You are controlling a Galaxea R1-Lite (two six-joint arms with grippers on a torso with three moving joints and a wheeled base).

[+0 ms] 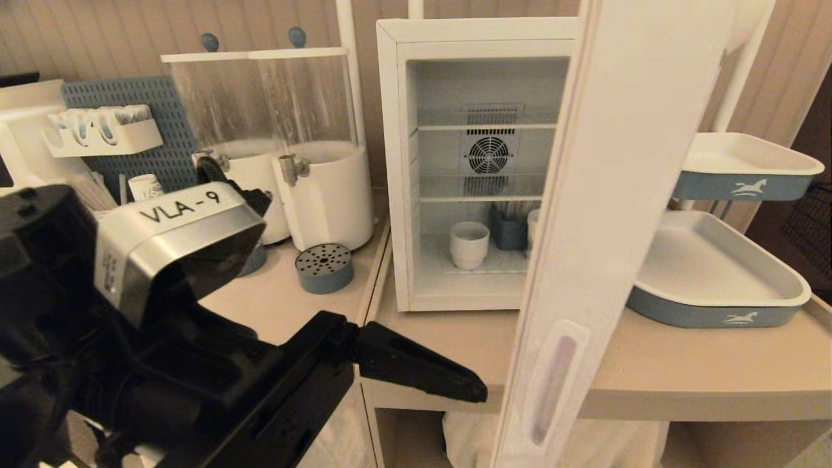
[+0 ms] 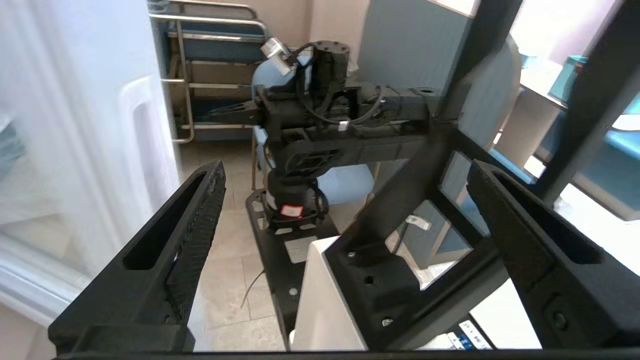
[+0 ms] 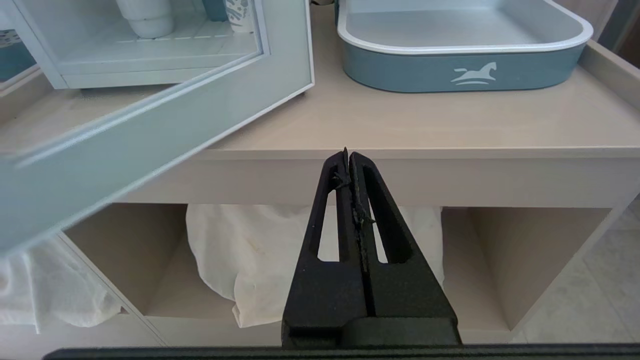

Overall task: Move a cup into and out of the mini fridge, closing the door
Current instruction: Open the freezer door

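The cup [image 1: 468, 244] sits on the mini fridge [image 1: 396, 169] floor — at eleven o'clock from the swung-open door [image 1: 604, 214]. Left gripper [image 2: 345, 200] spread wide, empty, likely positioned to push; right gripper [image 3: 350, 160] clenched, parked below the counter [image 3: 450, 125].

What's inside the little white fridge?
On the bottom shelf of the mini fridge sits the cup. Behind it is a small blue-grey holder and something white that the open door partly covers. The upper shelves look bare.

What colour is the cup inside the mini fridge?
Plain white; the cup shows best in the head view.
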